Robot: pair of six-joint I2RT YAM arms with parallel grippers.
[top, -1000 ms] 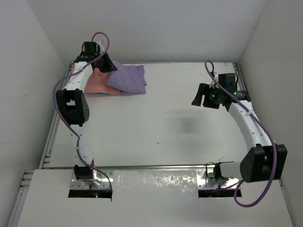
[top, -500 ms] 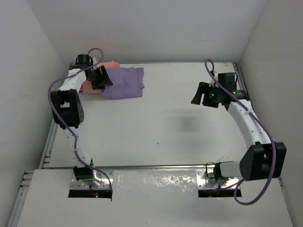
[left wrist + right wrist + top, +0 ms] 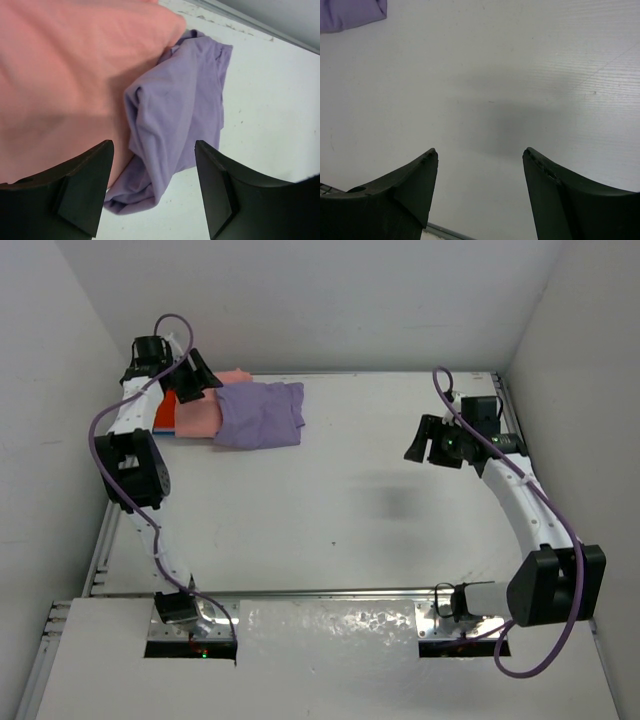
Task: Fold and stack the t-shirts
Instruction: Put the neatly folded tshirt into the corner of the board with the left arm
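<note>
I read the stack off the lavender shirt, which lies at the far left of the desk. The salmon shirt sits under its left part and shows out to the left of it. A sliver of the orange-red shirt peeks out further left again. All three are piled, so I judge the step in hand to be letting go and squaring the pile.

My left tool hangs just left of the lavender shirt, over the salmon one. Its fingers are spread and there's no cloth between them. My right tool is well to the right of the lavender shirt, over bare desk, also spread and carrying nothing.

In the left wrist view, the lavender shirt overhangs the salmon one on the right, and its near corner is bunched on the desk. To finish well, I'd lift the left tool straight up so a finger doesn't snag the salmon layer. Then I'd come in low at the bunched lavender corner, pinch only that layer, and draw it left until its edges sit over the salmon shirt. The cloth is soft, so I'd drag slowly, or the layers below could slide along with it.
</note>
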